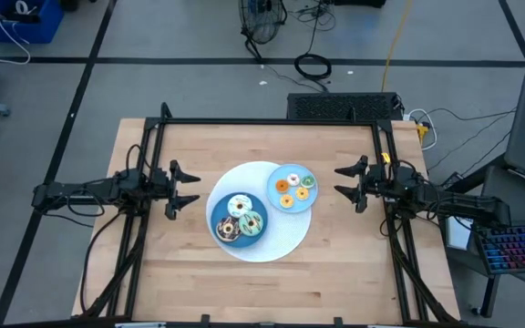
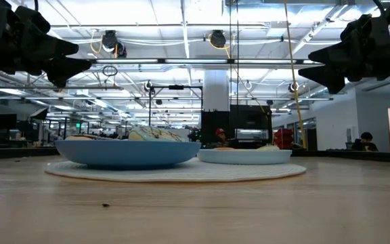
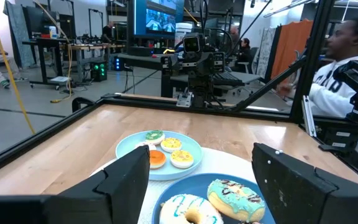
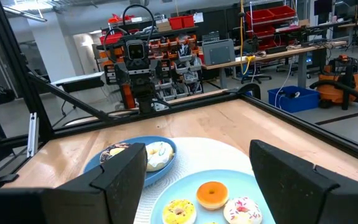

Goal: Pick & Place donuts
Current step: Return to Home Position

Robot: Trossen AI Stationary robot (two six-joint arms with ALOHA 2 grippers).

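Observation:
Three larger donuts, white, brown and green iced [image 1: 241,219], lie on a dark blue plate [image 1: 217,210]; they also show in the left wrist view [image 3: 236,198]. Several tiny donuts [image 1: 294,187] lie on a light blue plate [image 1: 292,170], also seen in the right wrist view [image 4: 211,194]. Both plates rest on a round white mat [image 1: 272,241]. My left gripper [image 1: 188,188] is open, left of the plates and above the table. My right gripper [image 1: 347,182] is open, right of the plates and above the table.
A black frame [image 1: 272,122] runs along the table's far and side edges. A person [image 3: 347,56] sits beyond the table's right side. Bare wood lies around the mat toward the near edge [image 1: 272,292].

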